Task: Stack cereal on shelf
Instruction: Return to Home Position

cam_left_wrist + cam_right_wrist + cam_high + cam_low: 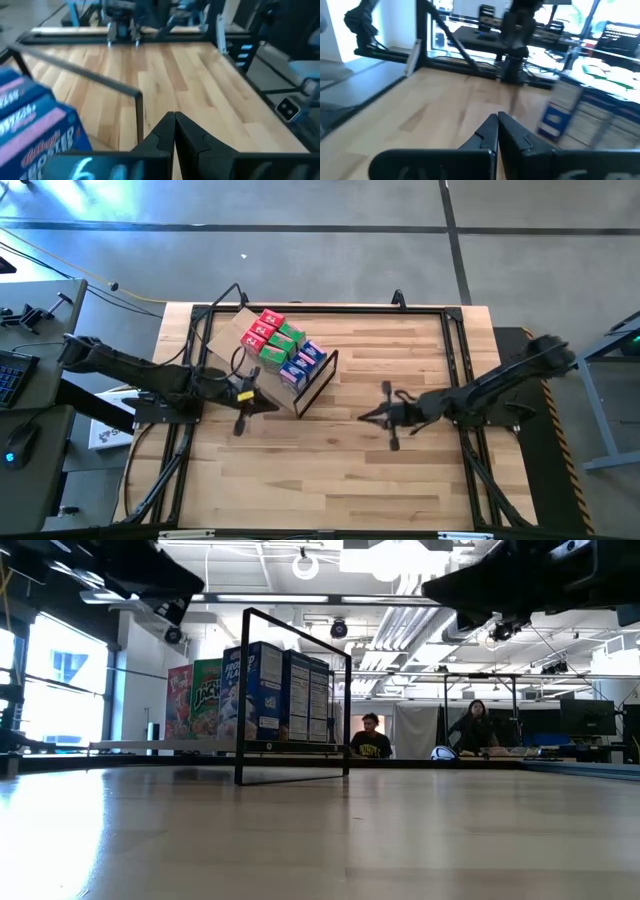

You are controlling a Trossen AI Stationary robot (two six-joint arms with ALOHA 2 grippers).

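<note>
Just beside the left gripper (270,406), pinched shut and empty, stands the shelf (228,332), its framed end nearest, with the cereal (285,346) packed on it. I reckon a careless swing home could clip it and topple cereal. Right gripper (366,418), closed too, hangs well apart.
</note>
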